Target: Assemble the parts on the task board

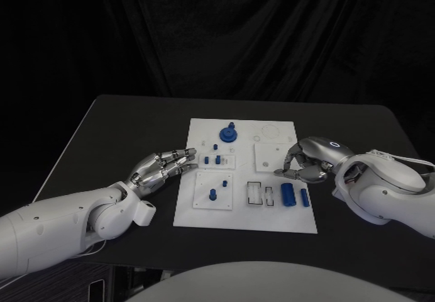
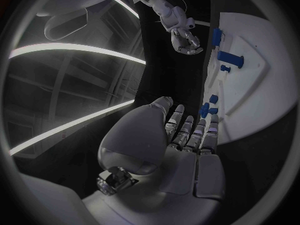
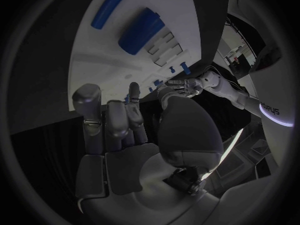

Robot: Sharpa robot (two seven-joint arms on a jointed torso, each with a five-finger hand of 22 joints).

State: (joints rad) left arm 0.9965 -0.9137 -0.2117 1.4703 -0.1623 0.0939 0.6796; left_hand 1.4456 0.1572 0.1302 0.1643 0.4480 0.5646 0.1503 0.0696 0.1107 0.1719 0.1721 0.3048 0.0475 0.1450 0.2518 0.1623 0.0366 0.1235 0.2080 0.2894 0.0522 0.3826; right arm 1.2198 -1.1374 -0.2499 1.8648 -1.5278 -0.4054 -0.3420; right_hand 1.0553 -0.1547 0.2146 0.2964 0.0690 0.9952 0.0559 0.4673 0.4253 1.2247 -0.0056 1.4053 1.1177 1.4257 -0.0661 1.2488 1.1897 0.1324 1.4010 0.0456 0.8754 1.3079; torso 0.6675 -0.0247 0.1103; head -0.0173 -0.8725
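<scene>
Table: black tabletop (image 1: 118, 126), white rectangular task board (image 1: 204, 215) lying flat in the middle.
Task board layout: raised white square blocks on it — one at lower left (image 1: 214, 190), one at upper right (image 1: 272, 156), a smaller one near the middle (image 1: 217, 161).
Blue round knob part: blue disc with a short stem (image 1: 229, 133), standing upright near the board's far edge, well apart from both hands.
Small blue pegs: a few short blue pegs (image 1: 217, 158) stand on the small middle block, just beside the left fingertips; another blue peg (image 1: 213, 194) stands in the lower-left block.
Blue cylinders: thick blue cylinder (image 1: 287, 194) and thinner blue bar (image 1: 305, 197) lie side by side at the board's right edge, near its front, just beside two empty rectangular slots (image 1: 260, 194).
Left hand: silver many-fingered left hand (image 1: 163, 168) at the board's left edge, fingers stretched out and apart, tips toward the small pegs — holds nothing, released. The left wrist view shows fingers (image 2: 187, 130) extended beside the board edge.
Right hand: silver many-fingered right hand (image 1: 308, 162) over the board's right edge, next to the upper-right block, fingers curled downward above the cylinders. Whether it pinches anything — cannot tell; the right wrist view shows fingers (image 3: 115, 117) partly bent with nothing plainly in them.
</scene>
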